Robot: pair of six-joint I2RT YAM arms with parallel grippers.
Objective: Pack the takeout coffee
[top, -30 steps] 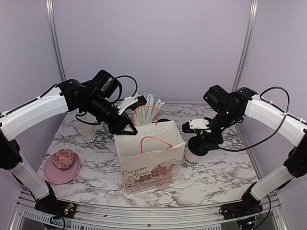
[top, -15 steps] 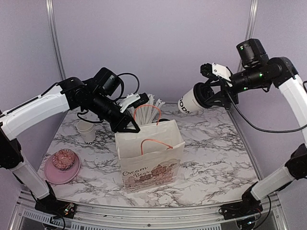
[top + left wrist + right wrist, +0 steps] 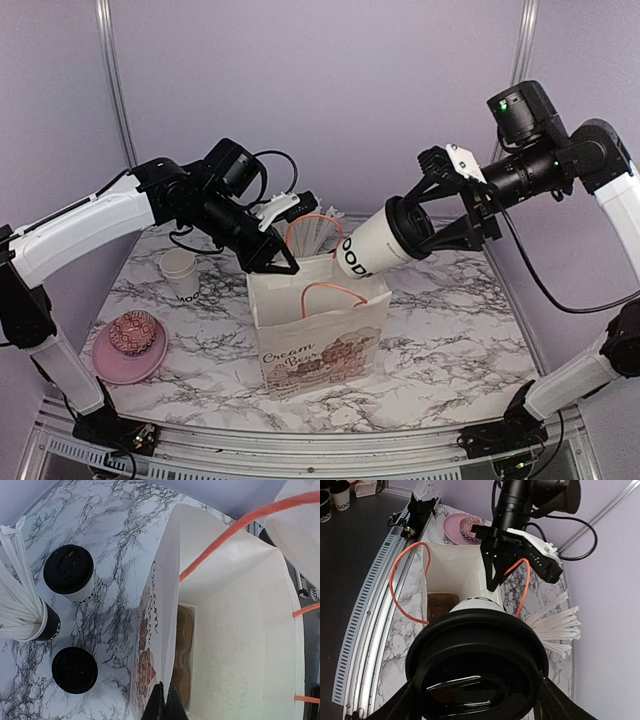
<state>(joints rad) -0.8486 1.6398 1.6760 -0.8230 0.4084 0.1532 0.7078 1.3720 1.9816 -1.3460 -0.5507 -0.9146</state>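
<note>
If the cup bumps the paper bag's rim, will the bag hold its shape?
Probably not: the paper bag looks thin and creased, its mouth held open by the left gripper pinching the rim. Likely light, so a bump may slide or tip it.

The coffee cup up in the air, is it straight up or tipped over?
Tipped. The cup leans nearly sideways, black lid up on the right, base aimed at the paper bag.

The left gripper [image 3: 163, 704] is in full view at the paper bag's [image 3: 235, 630] rim.
</note>
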